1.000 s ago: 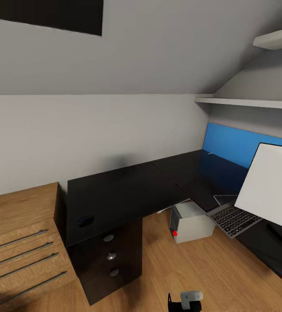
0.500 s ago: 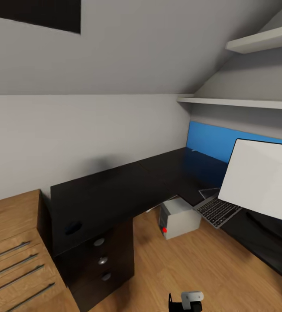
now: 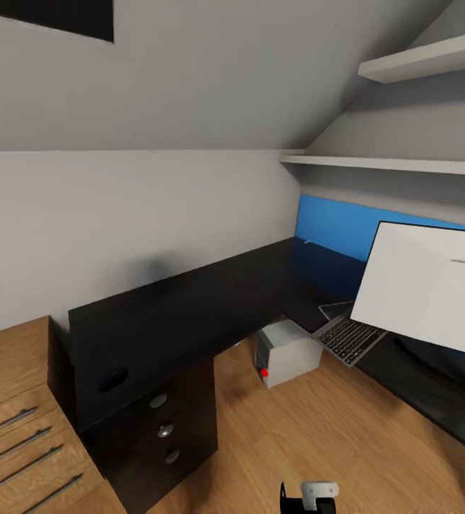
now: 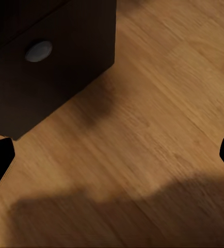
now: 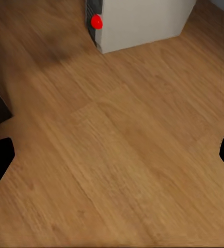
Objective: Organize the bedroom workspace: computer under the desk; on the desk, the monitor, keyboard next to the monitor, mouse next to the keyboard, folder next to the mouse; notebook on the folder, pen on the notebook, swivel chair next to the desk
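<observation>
The black L-shaped desk [image 3: 189, 307] fills the middle of the head view. On its right wing stands the monitor [image 3: 425, 285], white back towards me. The grey keyboard [image 3: 348, 338] lies by the monitor's lower corner at the desk's inner edge. On the floor below the desk's corner sits the light grey computer [image 3: 283, 353] [image 5: 138, 20]. My left gripper [image 4: 112, 155] hangs open over bare floor near the black drawers [image 4: 45, 62]. Open too, my right gripper [image 5: 112, 155] is above the floor in front of the computer. The folder and the swivel chair are out of view.
A light wooden chest of drawers [image 3: 11, 407] stands against the desk's left end. A small dark oval object [image 3: 111, 378] lies on the desk above the drawers [image 3: 158, 428]. A blue wall panel [image 3: 332, 228] and white shelves [image 3: 389, 164] are at the right. Wooden floor [image 3: 318, 435] spreads before the desk.
The whole head view has shifted left, so the camera has turned right, bringing more of the monitor and shelves in. The desk's things have not moved.
</observation>
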